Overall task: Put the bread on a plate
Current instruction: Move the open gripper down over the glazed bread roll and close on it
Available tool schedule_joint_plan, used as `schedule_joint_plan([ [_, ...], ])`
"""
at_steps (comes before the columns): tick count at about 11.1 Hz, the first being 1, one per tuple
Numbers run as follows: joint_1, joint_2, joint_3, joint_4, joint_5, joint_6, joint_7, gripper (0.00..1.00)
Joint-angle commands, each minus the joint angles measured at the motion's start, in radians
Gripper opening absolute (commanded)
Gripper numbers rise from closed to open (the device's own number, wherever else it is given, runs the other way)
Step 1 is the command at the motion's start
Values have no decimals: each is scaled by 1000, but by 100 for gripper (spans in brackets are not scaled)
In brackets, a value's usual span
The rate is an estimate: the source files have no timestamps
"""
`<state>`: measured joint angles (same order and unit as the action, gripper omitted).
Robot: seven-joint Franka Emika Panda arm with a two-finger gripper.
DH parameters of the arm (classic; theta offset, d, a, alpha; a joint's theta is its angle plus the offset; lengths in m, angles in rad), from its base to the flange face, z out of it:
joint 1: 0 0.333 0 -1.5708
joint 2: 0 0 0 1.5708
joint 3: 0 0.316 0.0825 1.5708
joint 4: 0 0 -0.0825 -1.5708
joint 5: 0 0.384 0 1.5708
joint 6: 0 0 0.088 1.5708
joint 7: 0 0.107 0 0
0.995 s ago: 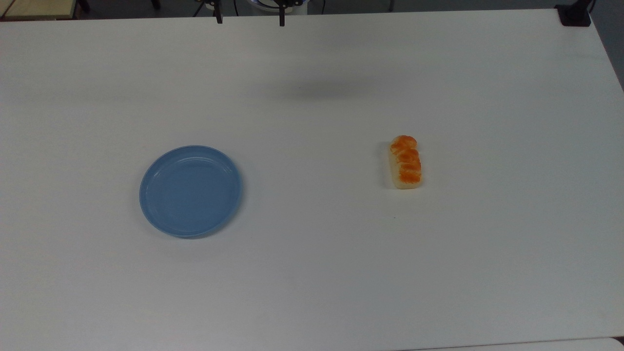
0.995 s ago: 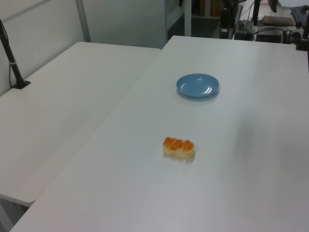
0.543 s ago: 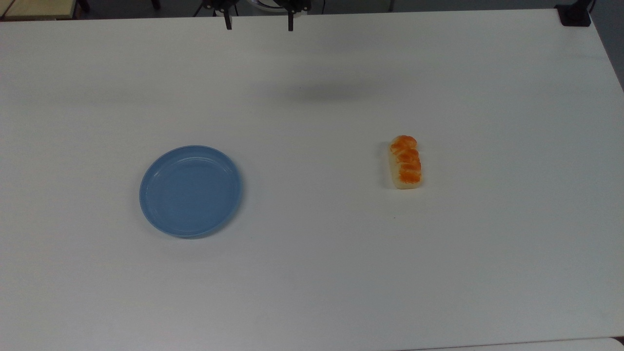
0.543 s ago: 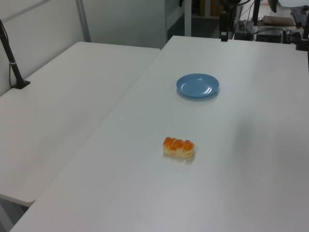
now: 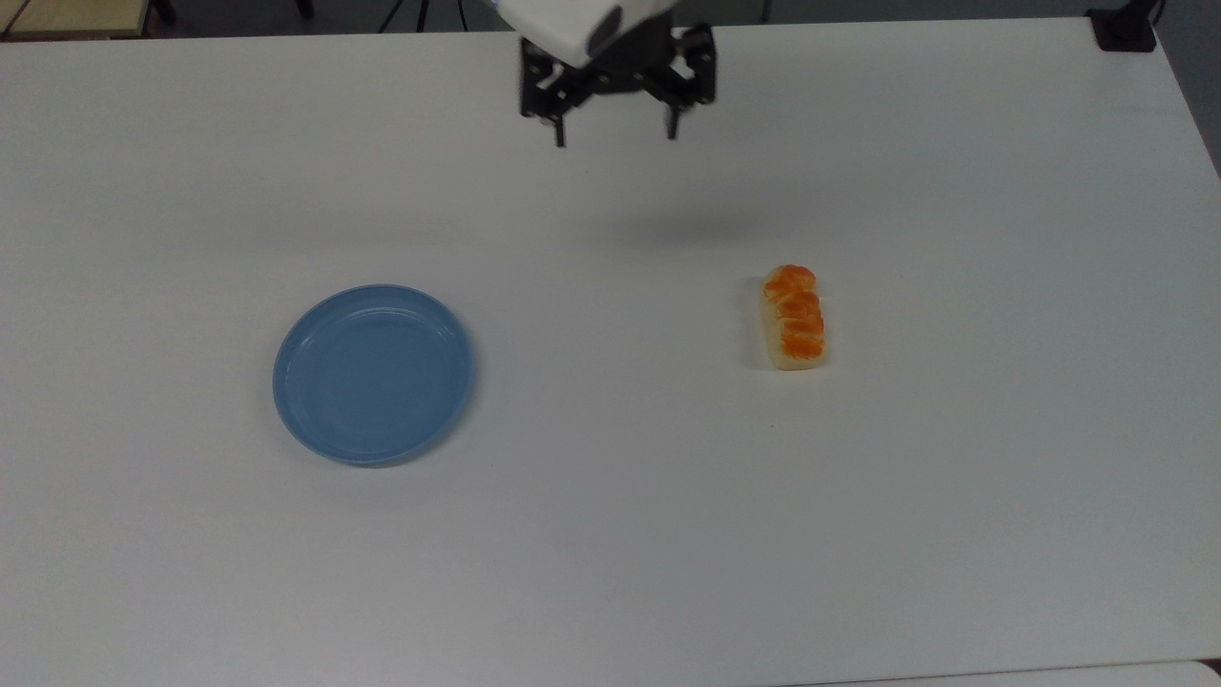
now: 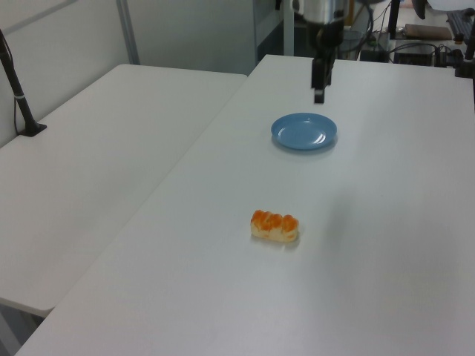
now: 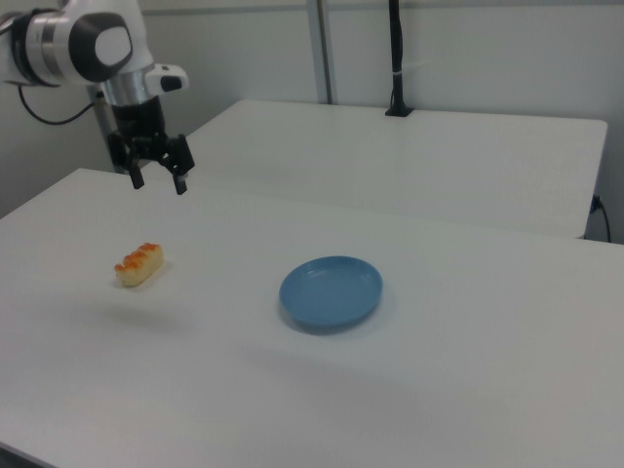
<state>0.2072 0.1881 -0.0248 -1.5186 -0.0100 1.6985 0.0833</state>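
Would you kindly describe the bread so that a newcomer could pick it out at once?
On the white table, look toward the top view's right, well apart from the blue plate. The bread is a small oblong loaf, alone, with pale sides and a glossy orange bumpy top.

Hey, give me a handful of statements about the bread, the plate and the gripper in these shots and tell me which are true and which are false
1. The bread lies on the white table, apart from the plate. True.
2. The gripper is shut on the bread. False: its fingers stand open with nothing between them, above the table and away from the loaf.
3. The light-blue plate has nothing on it. True.
4. In the top view, the bread is at the plate's left. False: it is at the top view's right of the plate.
5. The bread stands on end. False: it lies flat, its orange-brown top facing up.
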Motion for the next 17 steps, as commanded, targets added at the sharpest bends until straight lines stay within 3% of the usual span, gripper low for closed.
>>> schedule_joint_plan([
  [1, 131, 135, -9, 0, 28, 174, 169, 100],
  [3, 188, 245, -10, 26, 21, 271, 284, 100],
  [5, 236, 335, -10, 46, 16, 326, 305, 100],
  [10, 256, 419, -10, 48, 13, 400, 302, 100],
  [11, 255, 422, -10, 46, 10, 402, 297, 97],
  [12, 256, 433, -10, 46, -2, 402, 294, 75],
  [14, 258, 445, -10, 46, -8, 412, 294, 63],
  [15, 258, 444, -10, 46, -8, 417, 293, 52],
  [17, 253, 433, -12, 49, -10, 414, 277, 51],
])
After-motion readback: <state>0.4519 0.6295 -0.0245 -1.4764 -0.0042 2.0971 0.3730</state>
